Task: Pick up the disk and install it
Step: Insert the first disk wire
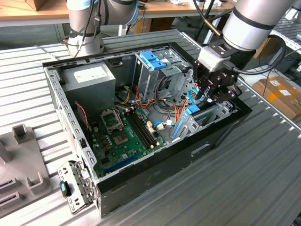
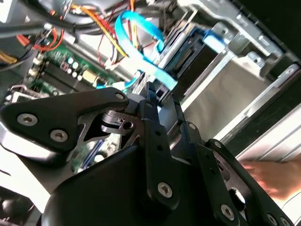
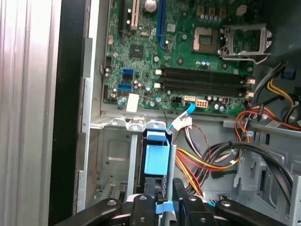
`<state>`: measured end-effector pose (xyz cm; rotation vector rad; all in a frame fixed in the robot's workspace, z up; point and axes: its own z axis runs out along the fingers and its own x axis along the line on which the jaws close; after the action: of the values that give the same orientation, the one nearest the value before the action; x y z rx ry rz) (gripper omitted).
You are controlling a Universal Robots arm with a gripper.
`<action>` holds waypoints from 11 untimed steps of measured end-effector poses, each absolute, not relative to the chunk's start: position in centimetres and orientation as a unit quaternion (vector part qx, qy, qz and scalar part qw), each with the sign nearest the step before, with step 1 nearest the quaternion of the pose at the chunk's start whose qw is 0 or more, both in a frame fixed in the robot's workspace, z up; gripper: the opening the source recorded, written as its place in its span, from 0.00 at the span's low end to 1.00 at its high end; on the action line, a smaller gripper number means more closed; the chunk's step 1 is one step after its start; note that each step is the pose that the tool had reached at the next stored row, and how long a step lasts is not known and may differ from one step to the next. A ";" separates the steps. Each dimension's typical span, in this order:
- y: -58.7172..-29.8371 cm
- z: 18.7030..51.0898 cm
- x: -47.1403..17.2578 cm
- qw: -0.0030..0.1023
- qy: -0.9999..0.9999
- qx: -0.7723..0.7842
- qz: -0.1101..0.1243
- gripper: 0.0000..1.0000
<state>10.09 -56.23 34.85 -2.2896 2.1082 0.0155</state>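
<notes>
The disk stands on edge in the drive bay at the exterior view's right end of the open computer case. Its light-blue carrier and end tab show in the first wrist view, and its dark body with the blue rail shows in the second wrist view. My gripper hangs right over that bay, just above the disk's end. Its black fingers are partly open, tips a little apart. A thin blue cable runs across the tips.
The case also holds a green motherboard, a power supply, a tall metal cage with a blue top and loose red, yellow and orange wires. A second arm's base stands behind. A grey fixture and a cardboard box flank the case.
</notes>
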 end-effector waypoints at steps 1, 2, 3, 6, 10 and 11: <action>-56.2 34.9 10.1 0.014 0.677 -0.736 0.005 0.30; -56.2 34.9 10.1 0.014 0.677 -0.736 0.005 0.30; -56.2 34.9 10.1 0.014 0.677 -0.736 0.005 0.30; -56.2 35.0 10.7 0.014 0.680 -0.733 0.005 0.30; -56.2 35.3 12.2 0.014 0.683 -0.730 0.005 0.30; -56.2 35.3 12.4 0.014 0.683 -0.730 0.005 0.30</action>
<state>12.41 -56.21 35.29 -2.2730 2.1274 0.0165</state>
